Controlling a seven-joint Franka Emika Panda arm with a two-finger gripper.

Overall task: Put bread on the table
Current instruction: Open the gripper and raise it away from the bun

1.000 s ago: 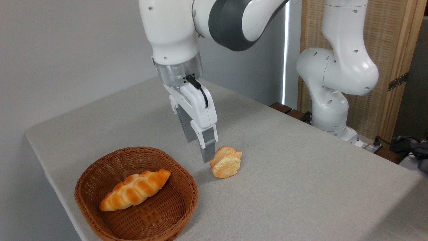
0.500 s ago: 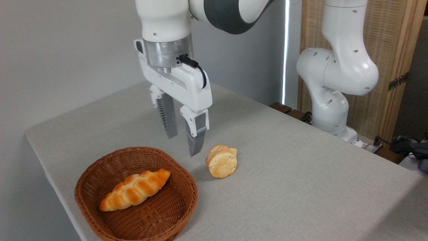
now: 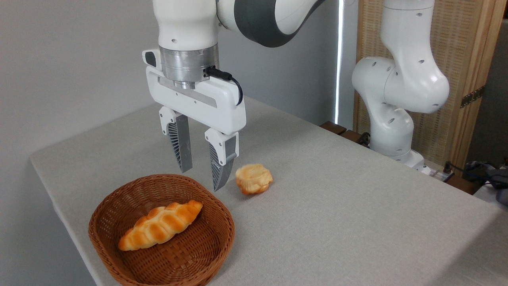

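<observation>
The gripper point(image 3: 200, 174) hangs above the table point(image 3: 337, 206) with its jaws parted and nothing between them. The bread point(image 3: 254, 179), a small round pale-golden bun, lies on the table just to the right of the right-hand fingertip and apart from it. The wicker basket point(image 3: 119, 246) sits near the front left corner and holds only the braided loaf point(image 3: 160, 224).

Step in hand, as judged from this layout: the bun is on the table, so the placing appears done and the remaining work is a clean retreat.

1. Raise the gripper straight up before any sideways travel. The right-hand finger is close to the bun, and a lateral sweep could nudge or roll it.
2. Keep the jaws apart during the lift; closing them serves no purpose here.
3. Route the retreat away from the basket rim, which lies directly below and in front of the fingertips.
4. Confirm that the bun lies at rest before treating the step as finished; a round bun can roll on cloth.

Limits of the view:
- The upper arm links are cut off by the top edge.
- The underside of the bun and its contact with the cloth are not visible.
- The exact height of the fingertips above the table cannot be told from this single angle.
- The objects at the far right edge are too dark to identify.
</observation>
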